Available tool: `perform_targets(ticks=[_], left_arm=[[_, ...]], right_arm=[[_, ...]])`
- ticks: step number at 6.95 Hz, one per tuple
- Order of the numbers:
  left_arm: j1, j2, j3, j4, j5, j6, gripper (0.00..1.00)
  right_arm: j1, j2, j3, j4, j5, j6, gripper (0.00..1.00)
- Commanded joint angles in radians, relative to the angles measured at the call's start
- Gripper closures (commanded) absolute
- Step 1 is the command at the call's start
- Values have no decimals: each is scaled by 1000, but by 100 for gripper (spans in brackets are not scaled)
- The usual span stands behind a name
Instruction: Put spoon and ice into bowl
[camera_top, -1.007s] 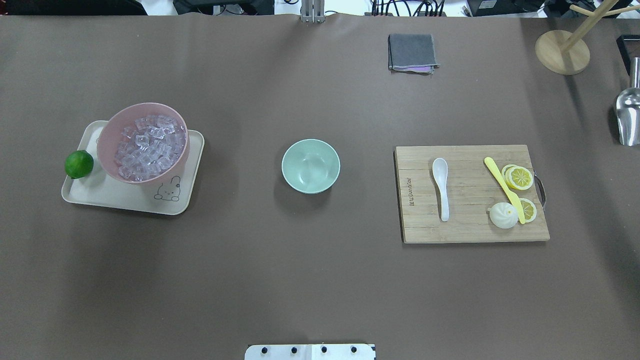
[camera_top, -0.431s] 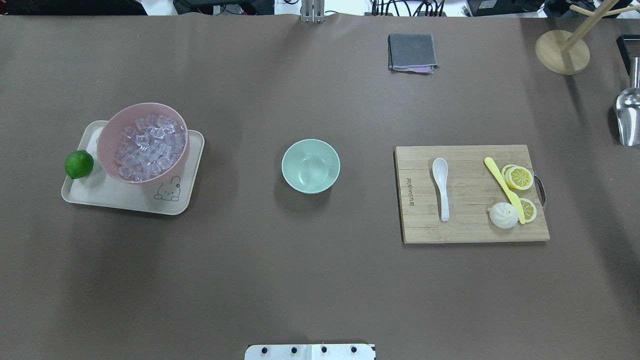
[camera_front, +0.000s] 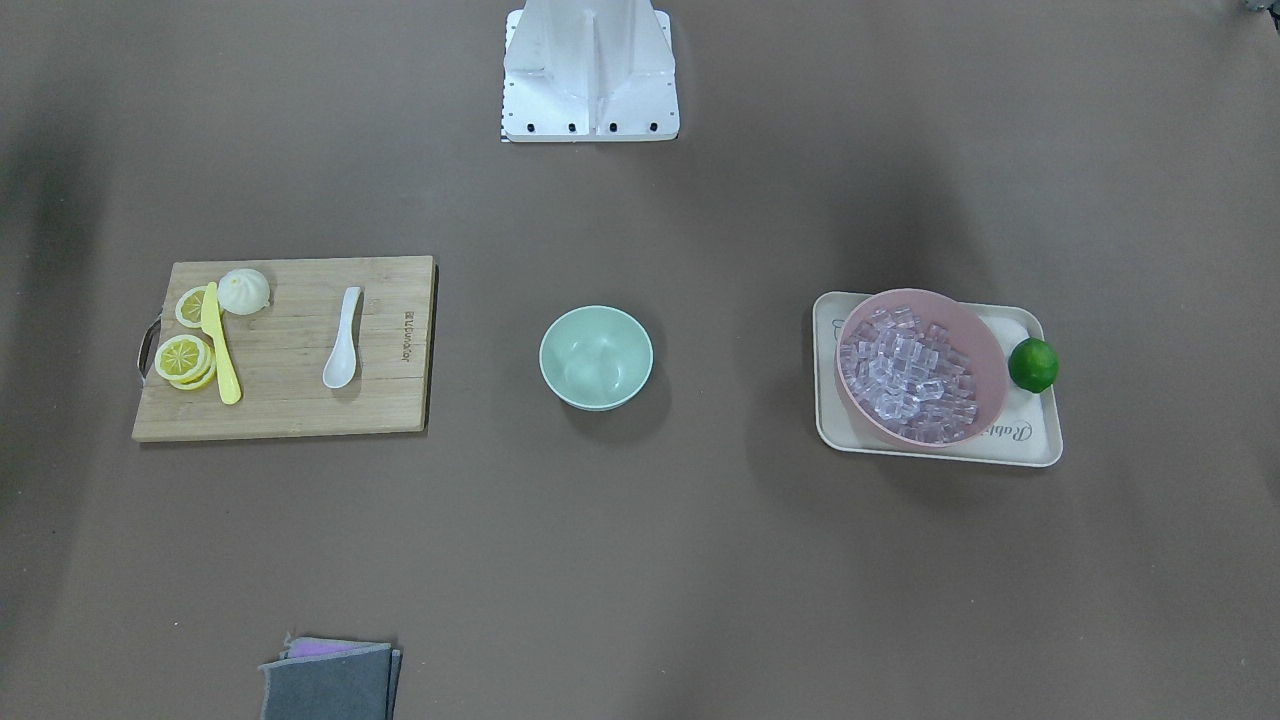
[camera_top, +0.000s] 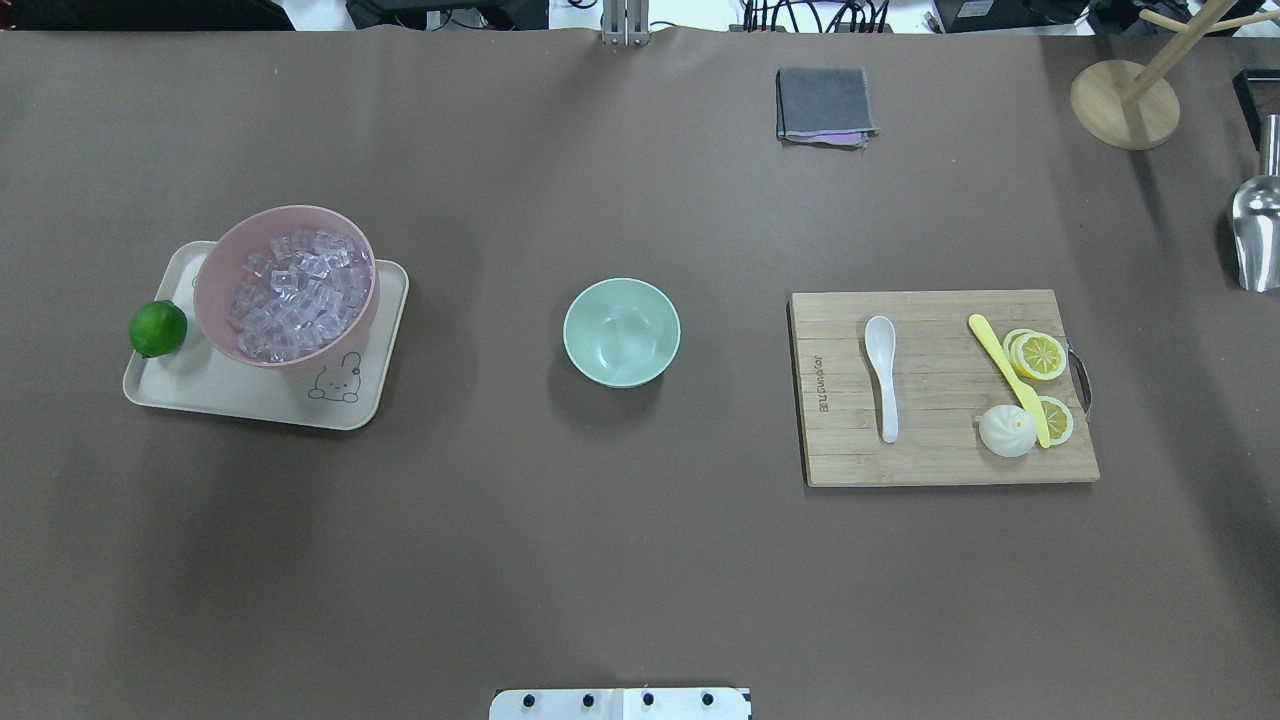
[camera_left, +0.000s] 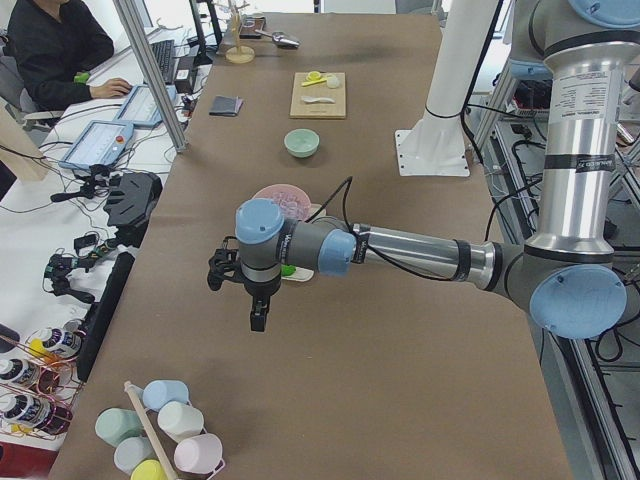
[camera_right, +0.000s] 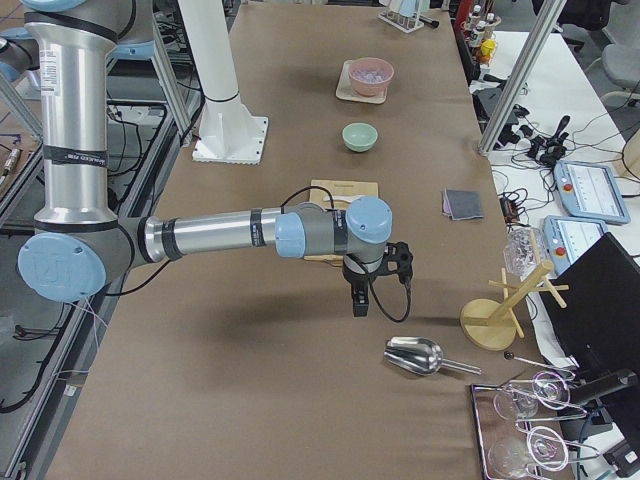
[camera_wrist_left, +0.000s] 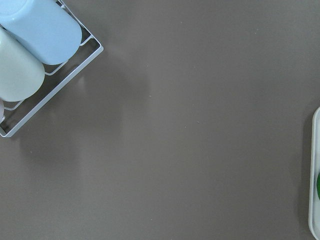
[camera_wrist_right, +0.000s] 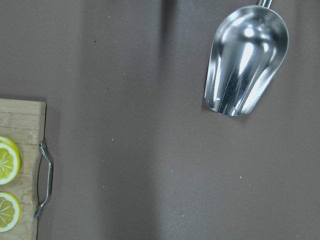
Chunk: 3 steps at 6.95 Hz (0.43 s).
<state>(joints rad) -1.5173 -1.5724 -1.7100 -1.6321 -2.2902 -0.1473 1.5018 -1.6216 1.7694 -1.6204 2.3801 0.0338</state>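
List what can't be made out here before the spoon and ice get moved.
Left hand: seen only in the left side view; open or shut unclear.
Right hand: same, right side view only.
Scoop: handle cut off by the right wrist view's top edge.
Lime: a sliver at the left wrist view's edge.

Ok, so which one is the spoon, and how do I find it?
Find the wooden cutting board with the metal handle. The spoon lies alone near the board's middle, apart from the food. It is white with a deep scoop, unlike the flat yellow knife beside the lemon slices.
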Motion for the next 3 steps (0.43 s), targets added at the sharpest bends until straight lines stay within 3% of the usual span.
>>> perform_targets(ticks=[1, 3], left_arm=[[0, -1, 1, 0, 0, 0, 2], [0, -6, 4, 0, 0, 0, 2]], right_arm=[[0, 0, -1, 0, 1, 0, 0], [-3, 0, -2, 0, -1, 0, 0]])
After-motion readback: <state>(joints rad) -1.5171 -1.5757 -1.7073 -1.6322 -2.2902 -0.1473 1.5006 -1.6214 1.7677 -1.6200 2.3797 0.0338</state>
